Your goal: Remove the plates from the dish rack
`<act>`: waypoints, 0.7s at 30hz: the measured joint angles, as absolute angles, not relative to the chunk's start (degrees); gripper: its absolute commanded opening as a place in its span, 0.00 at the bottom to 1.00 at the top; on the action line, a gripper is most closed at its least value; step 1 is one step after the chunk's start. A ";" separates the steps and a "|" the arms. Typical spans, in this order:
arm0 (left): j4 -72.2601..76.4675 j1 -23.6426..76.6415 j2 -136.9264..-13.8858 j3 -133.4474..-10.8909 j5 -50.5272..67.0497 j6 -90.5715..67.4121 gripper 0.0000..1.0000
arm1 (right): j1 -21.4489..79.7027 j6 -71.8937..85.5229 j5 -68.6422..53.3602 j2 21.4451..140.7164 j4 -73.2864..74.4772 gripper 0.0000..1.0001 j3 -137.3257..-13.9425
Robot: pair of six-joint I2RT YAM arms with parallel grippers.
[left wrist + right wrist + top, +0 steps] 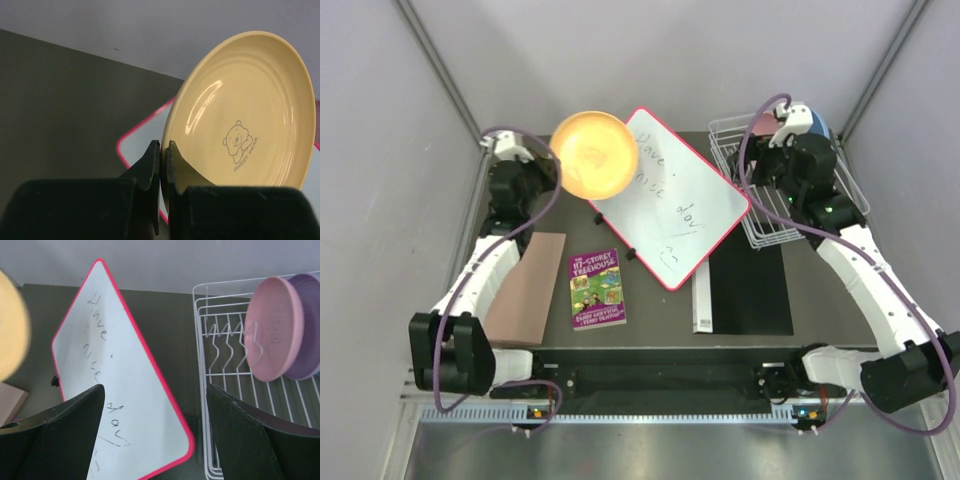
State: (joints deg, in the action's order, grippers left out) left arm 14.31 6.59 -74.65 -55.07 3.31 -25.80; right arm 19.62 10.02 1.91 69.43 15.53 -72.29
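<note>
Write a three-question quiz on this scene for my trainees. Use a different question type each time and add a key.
1. True or false: the left gripper is shut on the rim of the orange-yellow plate.
2. Multiple choice: the right gripper is A) open, holding nothing; B) shut on a plate; C) shut on a rack wire.
3. Fill in the blank: of the plates standing in the dish rack, the ___ one is nearest the whiteboard.

Key: 1 true; 2 A; 3 pink, the pink plate.
</note>
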 measured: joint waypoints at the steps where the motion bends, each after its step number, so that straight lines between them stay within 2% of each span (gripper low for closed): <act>1: 13.45 4.19 -73.87 -55.07 2.42 -25.89 0.00 | 19.00 9.76 2.26 69.23 15.62 0.83 -72.29; 10: 12.19 -10.92 -76.03 -52.42 -2.44 -29.28 0.00 | 9.30 9.02 0.16 71.83 16.40 0.82 -73.73; 21: 15.27 -12.29 -97.82 -53.32 -1.43 -31.83 0.00 | 4.12 9.63 -6.28 79.94 16.23 0.80 -74.83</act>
State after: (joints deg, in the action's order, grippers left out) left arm 15.27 -12.29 -97.82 -53.32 -1.43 -31.83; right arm 4.12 9.63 -6.28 79.94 16.23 -74.83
